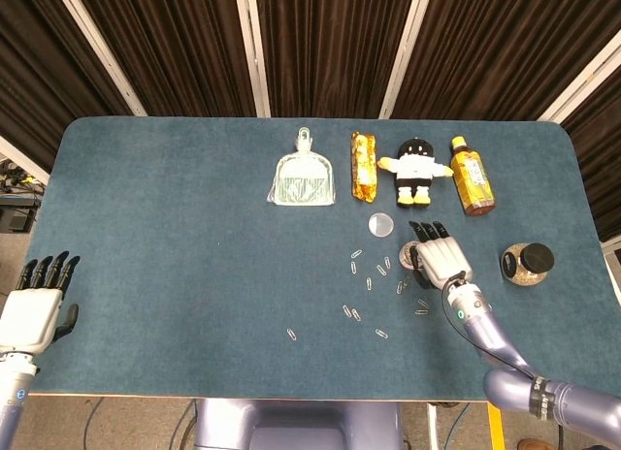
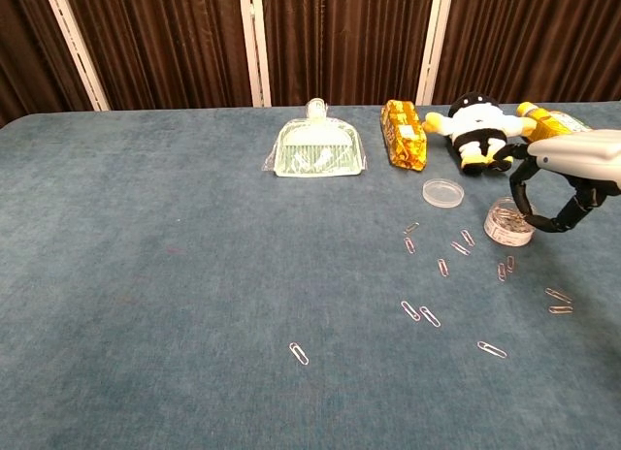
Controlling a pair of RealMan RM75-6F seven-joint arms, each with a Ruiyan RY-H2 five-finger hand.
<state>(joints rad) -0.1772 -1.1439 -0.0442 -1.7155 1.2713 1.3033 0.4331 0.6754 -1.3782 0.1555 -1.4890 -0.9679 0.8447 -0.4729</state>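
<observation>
Overhead, head view: right hand (image 1: 441, 258) hovers over the small clear round dish of paper clips (image 1: 415, 255), fingers spread, holding nothing; left hand (image 1: 34, 309) idles open off the blue bench (image 1: 175, 237). Chest view: curled fingers (image 2: 524, 193) should straddle the dish rim evenly before closing.
</observation>
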